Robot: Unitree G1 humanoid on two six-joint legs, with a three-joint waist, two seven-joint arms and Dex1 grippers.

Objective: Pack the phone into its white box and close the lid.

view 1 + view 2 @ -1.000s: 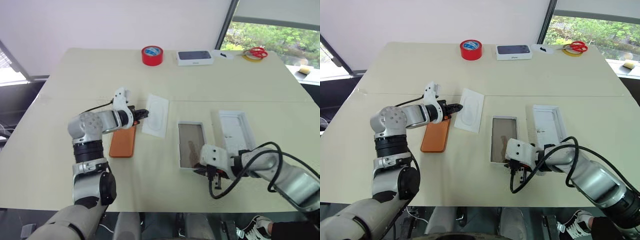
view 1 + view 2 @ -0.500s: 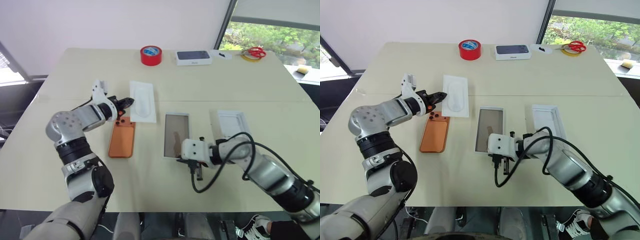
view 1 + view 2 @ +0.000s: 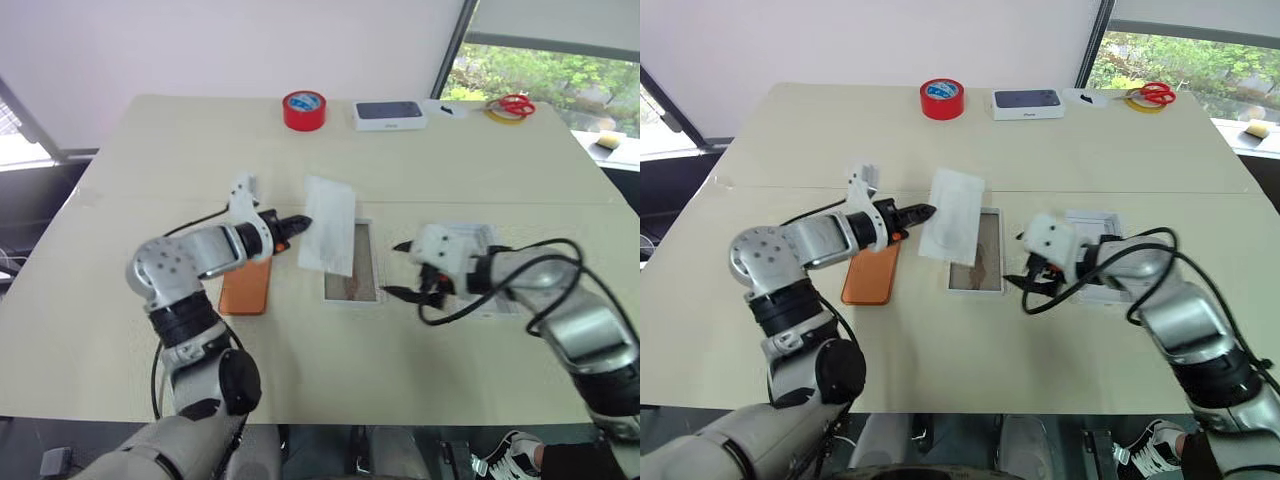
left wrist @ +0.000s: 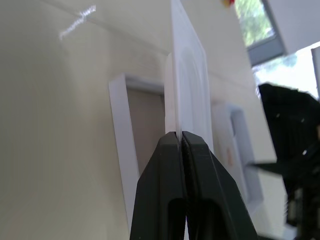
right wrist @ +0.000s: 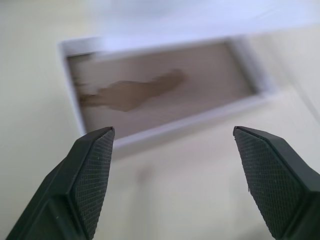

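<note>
Moved since a second ago: I see the flat white insert (image 3: 329, 239) off the surface and tilted over the white box (image 3: 352, 287), pinched by my left gripper (image 3: 296, 223); my right gripper (image 3: 402, 269) has come up from the box's near end and spread its fingers.
Left wrist view: I see the black fingers pressed together on the insert's thin edge, its rounded recess seen edge-on, the box's rim beyond.
Right wrist view: I see two wide-apart fingers (image 5: 90, 170) with cross-hatched pads, and between them the box's tan-brown floor with a darker blotch.
Head views: I see the phone (image 3: 246, 286) lying flat on the cream surface (image 3: 180, 140), just beside the left forearm, left of the box.
Left arm pose: forearm reaches toward the middle, gripper roughly level.
Right arm pose: gripper points at the box from its right, over the lid (image 3: 487, 240), which lies open side up.
Shapes: phone slim, copper-orange, rounded corners; box shallow, thin-rimmed.
</note>
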